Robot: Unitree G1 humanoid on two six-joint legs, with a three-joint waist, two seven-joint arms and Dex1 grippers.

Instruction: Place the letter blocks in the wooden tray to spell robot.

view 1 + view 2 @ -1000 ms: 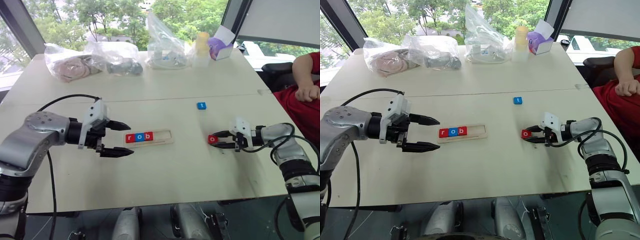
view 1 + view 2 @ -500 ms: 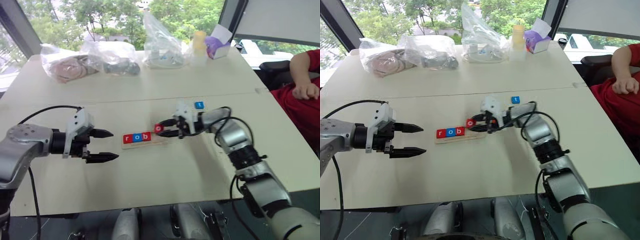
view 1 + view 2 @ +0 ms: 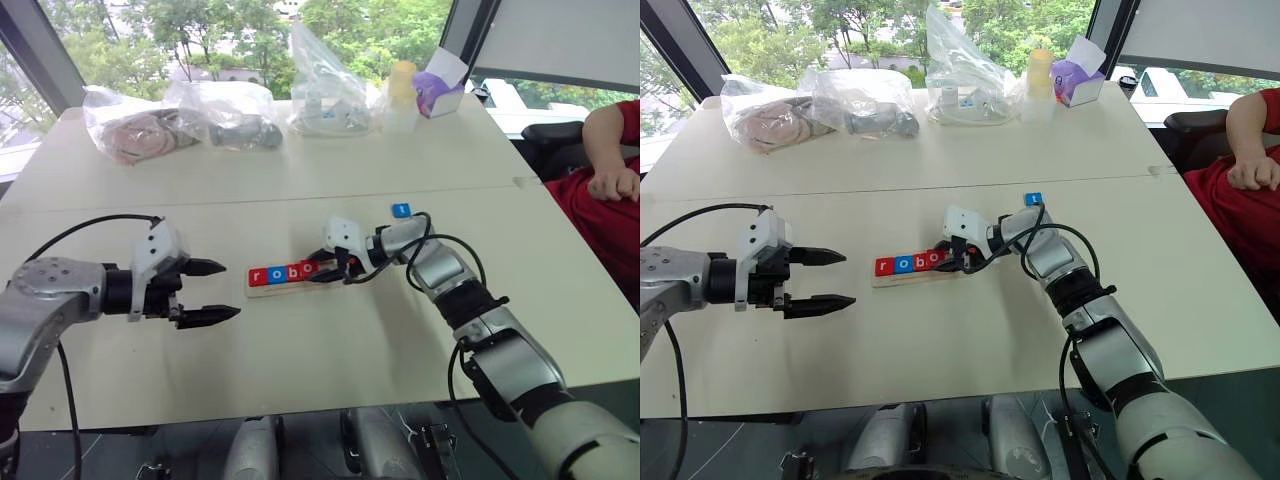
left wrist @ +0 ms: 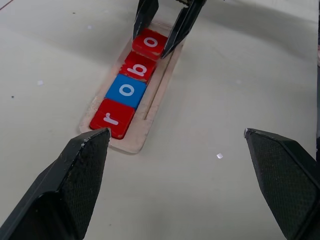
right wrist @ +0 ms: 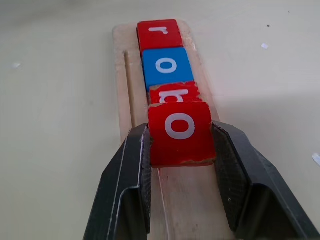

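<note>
- We see the right claw (image 5: pixel 180 165) clamped on the red "o" block (image 5: pixel 181 132), seemingly tilted, over the wooden tray (image 5: pixel 125 75).
- Left claw (image 3: pixel 210 292) gapes wide above the tabletop (image 3: pixel 330 350).

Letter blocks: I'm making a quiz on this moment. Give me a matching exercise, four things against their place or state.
Things:
1. red o block
2. blue t block
3. red r block
4. left gripper

Places or states:
A. lying loose on the table, outside the tray
B. open, holding nothing
C. first in the tray's row
D. clamped in the right gripper, over the tray

Pairs: 1-D, 2-A, 3-C, 4-B
</note>
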